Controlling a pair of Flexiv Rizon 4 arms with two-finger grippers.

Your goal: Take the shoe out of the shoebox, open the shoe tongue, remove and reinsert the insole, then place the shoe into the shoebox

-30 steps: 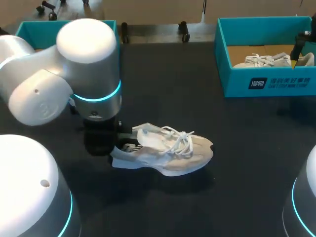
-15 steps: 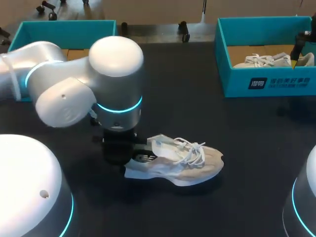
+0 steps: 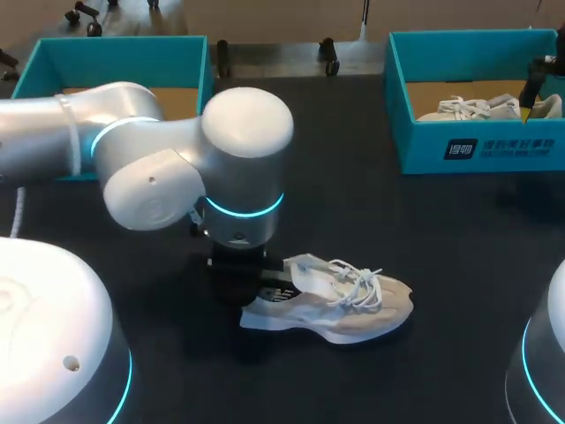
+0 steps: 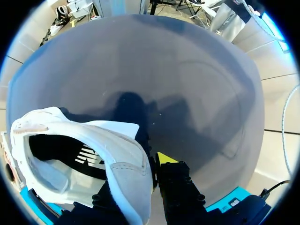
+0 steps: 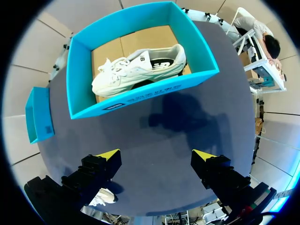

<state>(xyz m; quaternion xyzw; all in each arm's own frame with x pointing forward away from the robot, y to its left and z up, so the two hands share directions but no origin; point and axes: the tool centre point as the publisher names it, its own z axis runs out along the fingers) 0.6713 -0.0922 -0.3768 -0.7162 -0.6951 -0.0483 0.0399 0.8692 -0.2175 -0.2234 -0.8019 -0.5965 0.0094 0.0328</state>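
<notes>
Shoe [image 3: 340, 300] stands on its sole near the middle of the counter [image 3: 353, 177], long axis left to right — heel left, toe right. Your left arm [image 3: 177, 177] is right at the heel, its jaws pinching the collar wall. Your right arm [image 3: 540, 362] holds its jaws spread and empty at the far right, over the shoebox [image 3: 477, 146] with a second shoe [image 3: 468, 108] — so the left is far nearer, and the tongue lies just right of its grip.
</notes>
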